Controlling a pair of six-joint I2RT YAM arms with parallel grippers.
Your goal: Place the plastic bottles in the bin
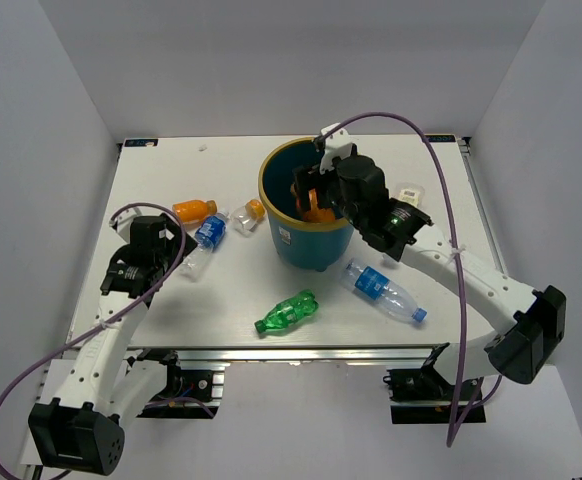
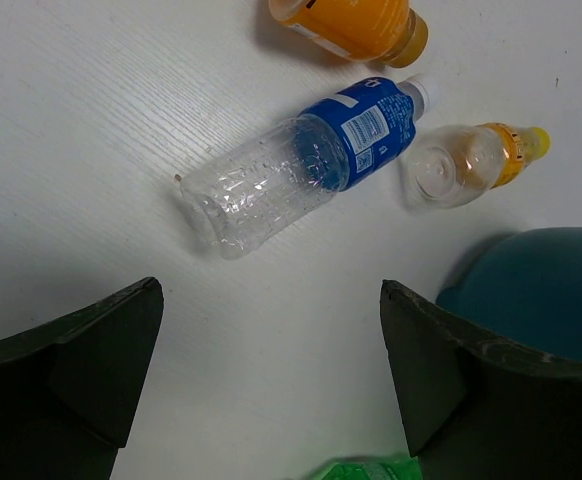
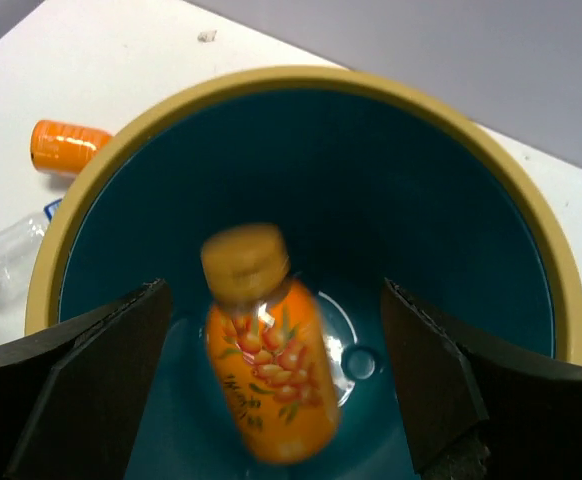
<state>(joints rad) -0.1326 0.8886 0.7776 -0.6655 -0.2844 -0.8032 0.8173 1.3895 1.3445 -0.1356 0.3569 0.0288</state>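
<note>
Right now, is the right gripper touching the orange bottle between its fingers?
Apart. Right wrist view: orange bottle sits between the open fingers, bin visible on both sides.

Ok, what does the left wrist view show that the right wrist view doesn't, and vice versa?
Left wrist only: a clear blue-label bottle lying whole on the table, a small clear bottle with an orange label, a sliver of the green bottle, the open left gripper. Right wrist only: the bin's inside, where a blurred orange bottle is between the open right gripper's fingers. Both: the bin and the orange bottle lying on the table.
</note>
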